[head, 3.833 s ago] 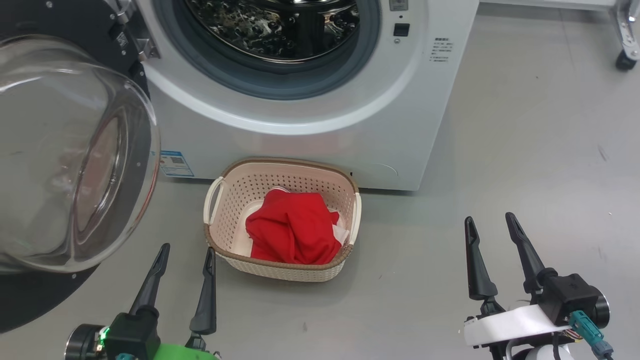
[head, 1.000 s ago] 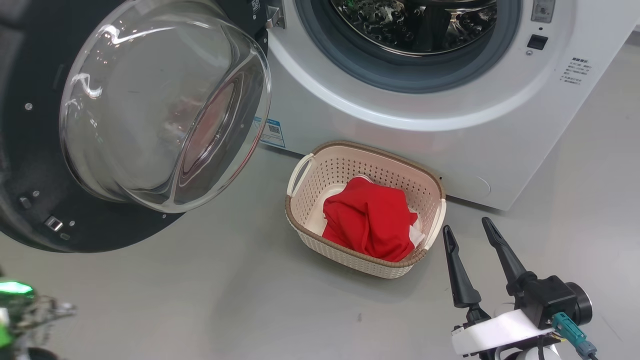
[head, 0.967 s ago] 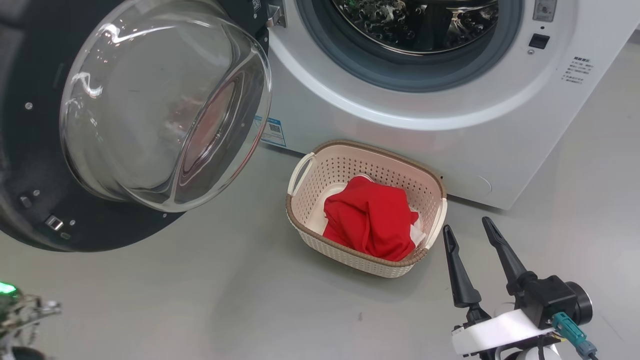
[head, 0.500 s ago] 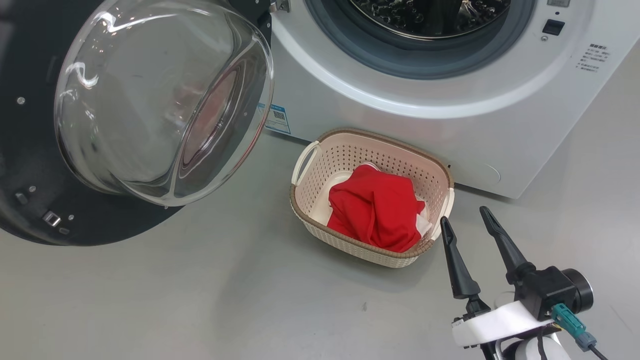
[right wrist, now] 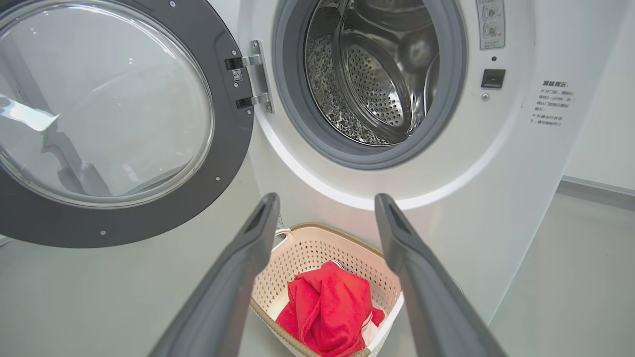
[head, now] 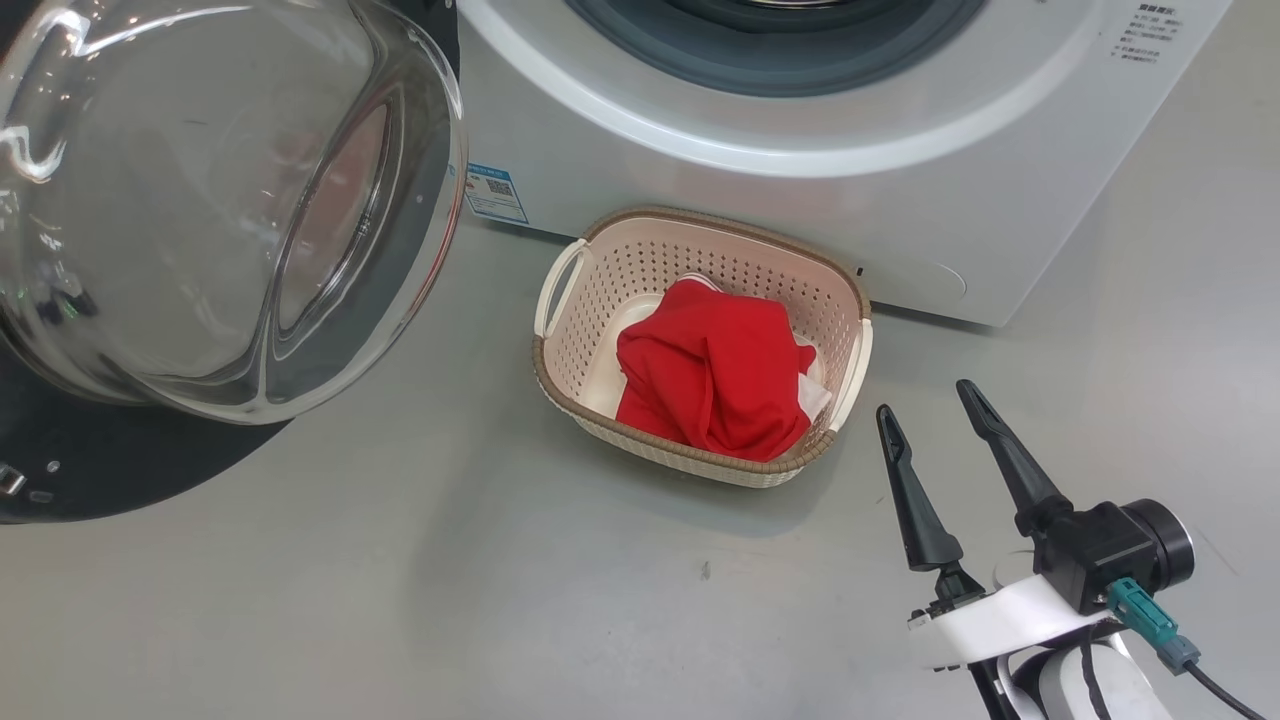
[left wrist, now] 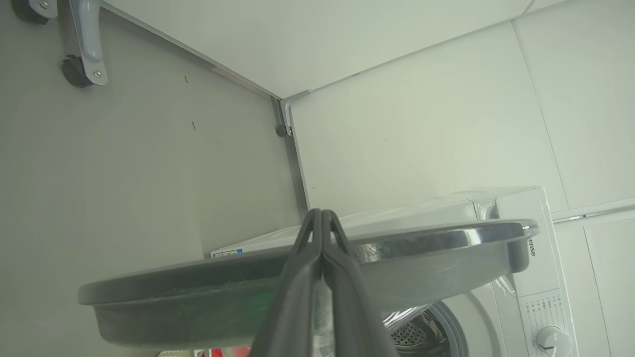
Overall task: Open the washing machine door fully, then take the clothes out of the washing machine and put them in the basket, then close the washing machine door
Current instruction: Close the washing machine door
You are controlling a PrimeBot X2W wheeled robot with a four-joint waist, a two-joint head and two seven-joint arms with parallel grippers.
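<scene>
Jaws of the right gripper (head: 923,398) gape, empty; the left gripper (left wrist: 321,213) has jaws pressed together before the edge of the one open washing machine door (head: 200,200). One basket (head: 720,265) on the floor (head: 400,600) holds the clothes (head: 710,380), just before the one washing machine (head: 760,220).

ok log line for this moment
door: open | drum: no clothes seen | clothes: in basket | left end effector: shut, by door edge | right end effector: open, empty | next: close door
</scene>
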